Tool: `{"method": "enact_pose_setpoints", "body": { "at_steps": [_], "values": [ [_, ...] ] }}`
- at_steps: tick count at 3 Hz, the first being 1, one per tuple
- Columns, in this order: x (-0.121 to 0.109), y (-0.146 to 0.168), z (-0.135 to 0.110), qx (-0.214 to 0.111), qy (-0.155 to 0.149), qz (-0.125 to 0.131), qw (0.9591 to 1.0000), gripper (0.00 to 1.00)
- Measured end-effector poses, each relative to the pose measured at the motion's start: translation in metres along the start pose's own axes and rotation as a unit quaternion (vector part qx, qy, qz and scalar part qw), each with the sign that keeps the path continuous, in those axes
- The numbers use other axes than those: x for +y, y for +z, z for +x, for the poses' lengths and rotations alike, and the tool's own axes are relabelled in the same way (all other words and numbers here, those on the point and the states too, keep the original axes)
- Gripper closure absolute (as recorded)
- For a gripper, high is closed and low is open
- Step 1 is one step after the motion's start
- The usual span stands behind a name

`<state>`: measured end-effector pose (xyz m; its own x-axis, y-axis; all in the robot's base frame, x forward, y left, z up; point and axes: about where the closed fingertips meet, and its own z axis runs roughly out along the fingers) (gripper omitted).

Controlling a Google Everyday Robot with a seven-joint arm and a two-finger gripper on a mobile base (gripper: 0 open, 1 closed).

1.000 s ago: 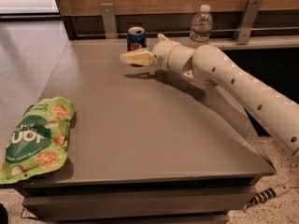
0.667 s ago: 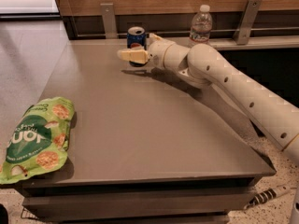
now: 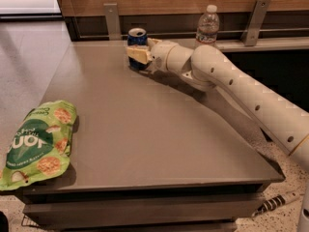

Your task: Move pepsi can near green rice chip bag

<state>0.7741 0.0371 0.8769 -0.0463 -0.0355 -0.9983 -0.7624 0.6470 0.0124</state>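
Upper middle, the gripper (image 3: 137, 55) is meeting the can (image 3: 137, 36), likely for carrying it to the bag (image 3: 38, 144) lying lower left; whether it is gripping, I cannot tell.

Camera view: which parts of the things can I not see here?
All in the camera view:
- pepsi can: middle band, hidden by the pincer in front of it, at the far side of the table.
- green rice chip bag: lower left corner, cut off by the picture's left edge.
- water bottle: base, hidden behind the arm.
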Motion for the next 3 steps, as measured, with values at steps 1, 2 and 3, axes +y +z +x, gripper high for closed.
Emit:
{"method": "enact_pose_setpoints", "body": {
  "at_steps": [1, 2, 3],
  "values": [
    [0.0031, 0.0027, -0.0001, 0.000, 0.000, -0.003, 1.0000, 0.95],
    [0.0041, 0.0036, -0.0002, 0.000, 0.000, -0.004, 1.0000, 1.00],
    [0.0042, 0.0036, -0.0002, 0.000, 0.000, -0.004, 1.0000, 1.00]
  ]
}}
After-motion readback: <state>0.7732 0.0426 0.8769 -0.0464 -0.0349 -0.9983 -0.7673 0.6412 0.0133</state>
